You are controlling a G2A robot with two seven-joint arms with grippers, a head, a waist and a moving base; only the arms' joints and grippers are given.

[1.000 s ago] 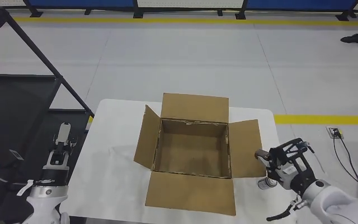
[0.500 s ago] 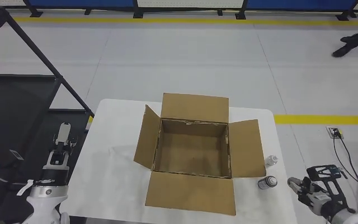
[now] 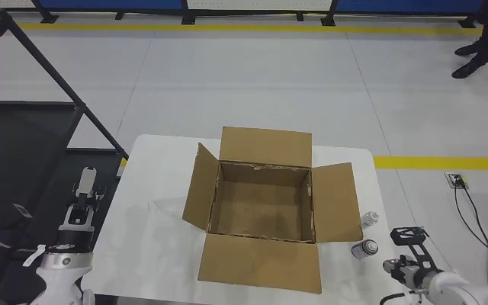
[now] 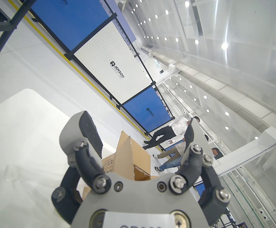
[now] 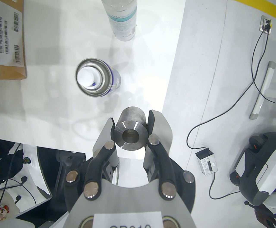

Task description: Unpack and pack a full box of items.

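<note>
An open cardboard box (image 3: 263, 206) stands in the middle of the white table (image 3: 152, 229), its inside bare as far as I see. A spray can (image 3: 364, 248) and a clear bottle (image 3: 370, 219) stand upright to its right. My right gripper (image 3: 406, 244) hangs past the table's near right corner, shut on a short steel cylinder (image 5: 131, 131). In the right wrist view the right gripper (image 5: 131, 122) is just short of the spray can (image 5: 97, 77) and the bottle (image 5: 123, 19). My left gripper (image 3: 85, 185) rests open off the table's left edge; the left wrist view has that left gripper (image 4: 138, 131) aimed upward, past the box (image 4: 129, 159).
The box's four flaps are folded outward; the right flap (image 3: 335, 202) lies close to the can. A black frame (image 3: 61, 99) stands at the left. Cables (image 5: 237, 97) and a small device (image 5: 206, 165) lie on the floor right of the table.
My right gripper has pulled back from beside the box's right flap to the table's near right corner, uncovering the can and bottle. The left arm has not moved.
</note>
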